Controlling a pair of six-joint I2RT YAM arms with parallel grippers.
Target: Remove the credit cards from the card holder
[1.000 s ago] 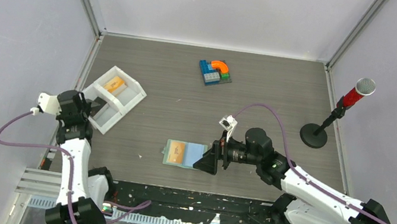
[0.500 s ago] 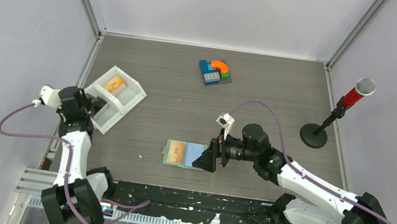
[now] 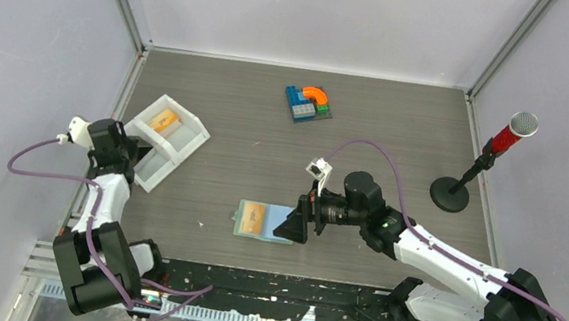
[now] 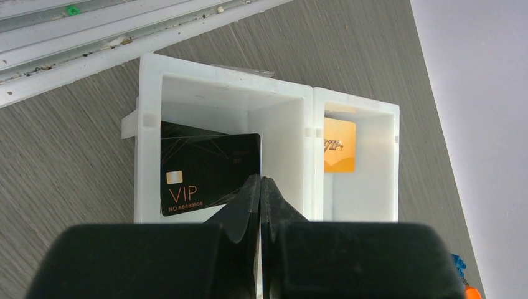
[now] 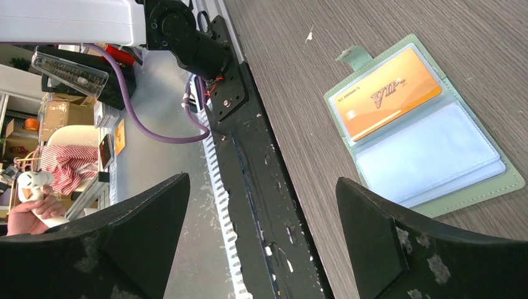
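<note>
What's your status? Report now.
Left gripper shut over white tray, black VIP card inside. Right gripper open beside card holder, orange VIP card sleeved. Nothing obstructing.

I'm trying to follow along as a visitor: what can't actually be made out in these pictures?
Left wrist view: the left gripper covers a corner of the black card, so contact is unclear.
Right wrist view: in the card holder, the frosted lower sleeve hides whether a card sits inside.
Top view: the right gripper covers the card holder's right edge.
</note>
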